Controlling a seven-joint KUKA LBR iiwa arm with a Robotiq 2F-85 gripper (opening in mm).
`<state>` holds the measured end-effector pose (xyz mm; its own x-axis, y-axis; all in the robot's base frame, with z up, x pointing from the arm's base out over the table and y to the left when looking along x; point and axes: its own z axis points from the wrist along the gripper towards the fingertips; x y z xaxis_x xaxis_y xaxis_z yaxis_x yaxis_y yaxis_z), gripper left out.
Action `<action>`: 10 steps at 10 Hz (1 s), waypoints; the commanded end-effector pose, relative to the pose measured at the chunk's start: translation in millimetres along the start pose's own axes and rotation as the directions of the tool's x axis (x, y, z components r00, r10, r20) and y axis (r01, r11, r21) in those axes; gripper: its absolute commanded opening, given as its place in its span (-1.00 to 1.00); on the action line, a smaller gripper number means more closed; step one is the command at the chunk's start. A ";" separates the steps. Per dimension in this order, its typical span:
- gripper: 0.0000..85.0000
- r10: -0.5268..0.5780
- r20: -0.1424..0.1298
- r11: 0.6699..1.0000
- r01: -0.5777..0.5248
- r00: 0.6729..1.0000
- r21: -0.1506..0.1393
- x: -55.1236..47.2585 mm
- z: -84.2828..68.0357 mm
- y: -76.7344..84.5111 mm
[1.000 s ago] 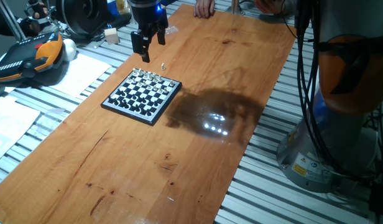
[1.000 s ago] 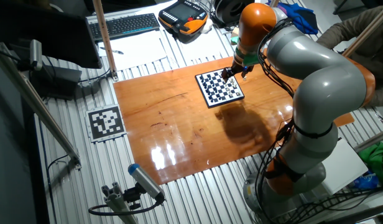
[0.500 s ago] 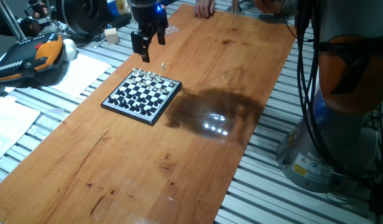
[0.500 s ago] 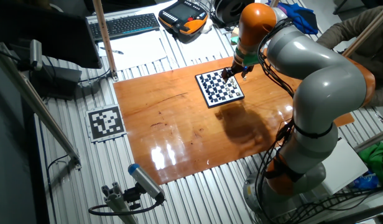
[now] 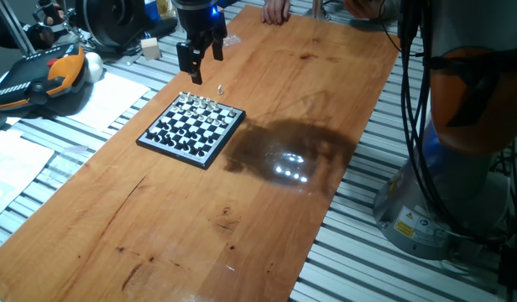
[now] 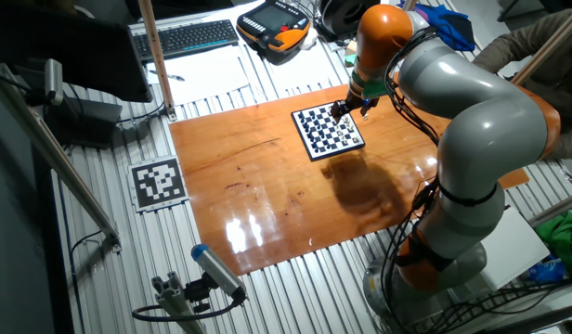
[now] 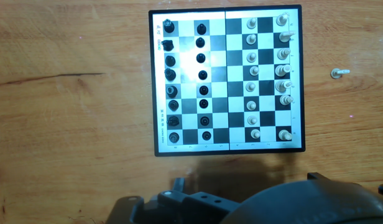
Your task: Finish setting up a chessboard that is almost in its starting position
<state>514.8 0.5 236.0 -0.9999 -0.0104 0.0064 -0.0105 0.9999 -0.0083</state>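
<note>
The chessboard (image 5: 191, 127) (image 6: 329, 130) lies on the wooden table. In the hand view the chessboard (image 7: 226, 81) holds dark pieces in its first and third columns from the left and pale pieces in its first and third columns from the right. One square low in the outermost pale column is bare. A loose pale piece (image 7: 338, 73) (image 5: 221, 87) lies on the wood just beyond the pale side. My gripper (image 5: 203, 69) (image 6: 344, 109) hovers above the board's far edge near that piece, open, with nothing between its fingers. In the hand view only the hand's dark body shows at the bottom.
White paper sheets (image 5: 114, 96) and an orange-and-black pendant (image 5: 40, 80) lie left of the table. A keyboard (image 6: 188, 37) sits beyond it. A person's hand (image 5: 275, 10) rests at the table's far edge. The arm's base (image 5: 447, 168) stands on the right.
</note>
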 end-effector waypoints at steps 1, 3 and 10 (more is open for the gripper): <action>-1.00 -0.077 -0.120 0.988 0.091 0.990 0.121 -0.2 0.1 0.2; -1.00 -0.078 -0.120 0.988 0.093 0.990 0.121 -0.2 0.1 0.2; -1.00 -0.091 -0.120 0.988 0.105 0.989 0.116 -0.1 0.2 0.1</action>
<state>514.9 0.5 235.8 -0.9869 -0.1000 0.1266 -0.1158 0.9855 -0.1239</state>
